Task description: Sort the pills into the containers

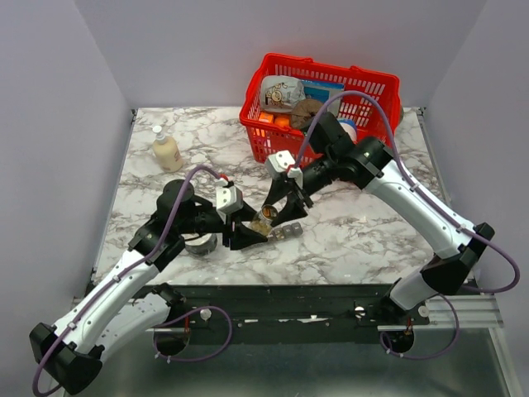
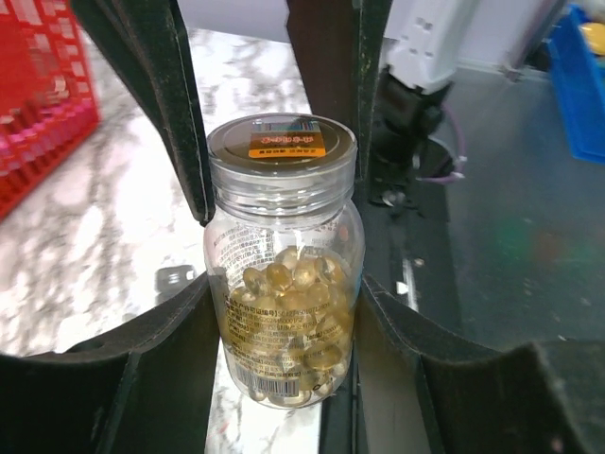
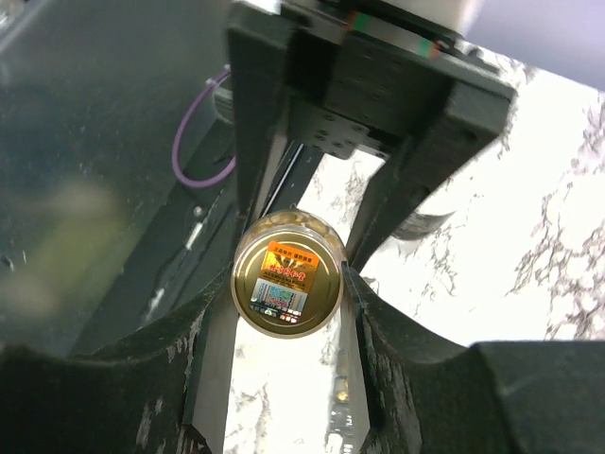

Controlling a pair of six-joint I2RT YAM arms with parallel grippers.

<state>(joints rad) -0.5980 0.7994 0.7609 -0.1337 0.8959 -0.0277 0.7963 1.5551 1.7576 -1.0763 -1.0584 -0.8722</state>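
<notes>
A small clear bottle (image 1: 263, 222) with tan-brown pills (image 2: 293, 312) inside and a clear lid with an orange label (image 3: 286, 284) is held between both grippers, well above the marble table. My left gripper (image 2: 288, 322) is shut on the bottle's body. My right gripper (image 3: 288, 293) comes from the other side, its fingers closed on the lid. In the top view, the left gripper (image 1: 246, 235) and right gripper (image 1: 278, 217) meet at the bottle. A small grey piece (image 1: 287, 231), perhaps the dark grey pill organiser, lies beside the right fingers, mostly hidden.
A red mesh basket (image 1: 376, 87) full of packets stands at the back right. A cream pump bottle (image 1: 166, 151) stands at the back left. A dark round object (image 1: 201, 245) lies under the left arm. The table's front edge (image 1: 273, 285) is on the near side of the grippers.
</notes>
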